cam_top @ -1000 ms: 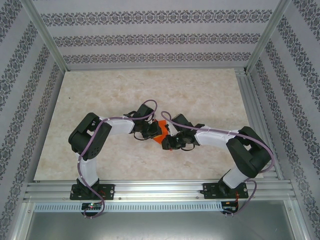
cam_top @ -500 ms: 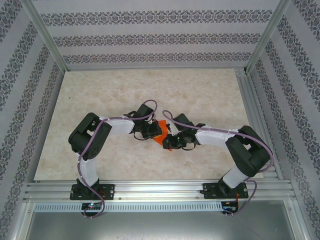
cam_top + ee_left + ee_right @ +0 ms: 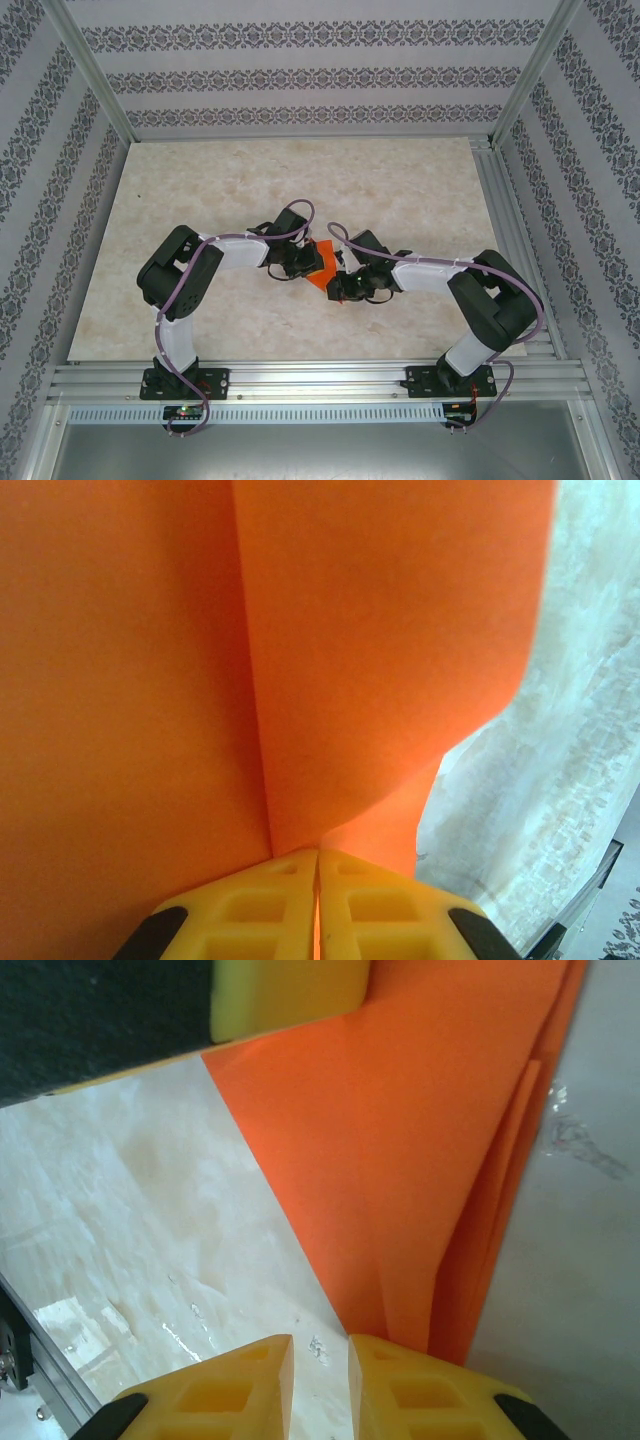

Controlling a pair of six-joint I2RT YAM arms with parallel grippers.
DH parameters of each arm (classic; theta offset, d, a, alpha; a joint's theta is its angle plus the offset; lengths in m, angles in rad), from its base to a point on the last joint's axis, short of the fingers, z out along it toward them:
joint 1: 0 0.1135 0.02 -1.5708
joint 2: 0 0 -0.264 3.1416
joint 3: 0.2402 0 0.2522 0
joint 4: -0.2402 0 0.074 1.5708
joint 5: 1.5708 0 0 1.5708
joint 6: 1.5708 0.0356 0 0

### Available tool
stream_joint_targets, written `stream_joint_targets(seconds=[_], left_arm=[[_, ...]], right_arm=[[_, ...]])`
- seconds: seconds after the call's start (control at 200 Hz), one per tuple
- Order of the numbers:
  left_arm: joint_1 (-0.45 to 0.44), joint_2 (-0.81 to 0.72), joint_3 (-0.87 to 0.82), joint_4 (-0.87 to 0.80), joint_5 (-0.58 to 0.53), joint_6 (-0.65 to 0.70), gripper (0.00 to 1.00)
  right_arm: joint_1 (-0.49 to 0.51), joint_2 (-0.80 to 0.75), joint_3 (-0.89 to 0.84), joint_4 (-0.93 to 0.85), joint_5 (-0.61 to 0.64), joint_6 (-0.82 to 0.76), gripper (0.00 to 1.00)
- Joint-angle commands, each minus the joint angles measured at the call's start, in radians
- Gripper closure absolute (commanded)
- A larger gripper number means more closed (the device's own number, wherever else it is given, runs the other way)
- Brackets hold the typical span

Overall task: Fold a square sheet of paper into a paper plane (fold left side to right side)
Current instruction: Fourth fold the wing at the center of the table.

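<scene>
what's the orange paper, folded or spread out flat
Folded: the orange paper shows layered edges and a crease running up from the left claw.

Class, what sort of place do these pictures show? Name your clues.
Probably a robot test enclosure: left arm and right arm bolted to an aluminium rail, a marble-look tabletop, patterned wall panels in a metal frame.

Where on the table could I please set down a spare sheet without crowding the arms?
The far half of the table, up to the back wall, is bare; so is the near strip by the front rail. It is crowded mid-table, where the left gripper and right gripper meet over the orange paper.
</scene>
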Motion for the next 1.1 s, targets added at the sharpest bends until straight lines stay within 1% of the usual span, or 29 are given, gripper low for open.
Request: stream_joint_targets(seconds=[0.0,0.28,0.52,0.789,0.899,1.014,1.094], left_arm=[[-0.006,0.025,0.0,-0.043,-0.035,0.016,0.89],[-0.007,0.028,-0.003,-0.04,-0.036,0.015,0.89],[-0.006,0.025,-0.007,-0.037,-0.036,0.016,0.89],[-0.006,0.026,-0.01,-0.037,-0.039,0.018,0.89],[-0.006,0.025,-0.009,-0.039,-0.04,0.02,0.89],[-0.006,0.026,-0.002,-0.042,-0.037,0.022,0.89],[-0.005,0.019,0.013,-0.049,-0.029,0.03,0.89]], right_arm=[[-0.014,-0.001,-0.018,-0.001,0.0,0.006,0.78],[-0.014,-0.024,0.018,-0.067,0.025,-0.023,0.77],[-0.009,0.016,0.0,-0.032,0.016,-0.008,0.78],[-0.033,0.044,-0.039,-0.028,0.017,0.024,0.78],[-0.054,0.059,-0.077,-0.013,0.007,0.058,0.8],[-0.075,0.094,-0.111,0.006,-0.013,0.083,0.85],[-0.078,0.114,-0.121,0.003,-0.014,0.086,0.85]])
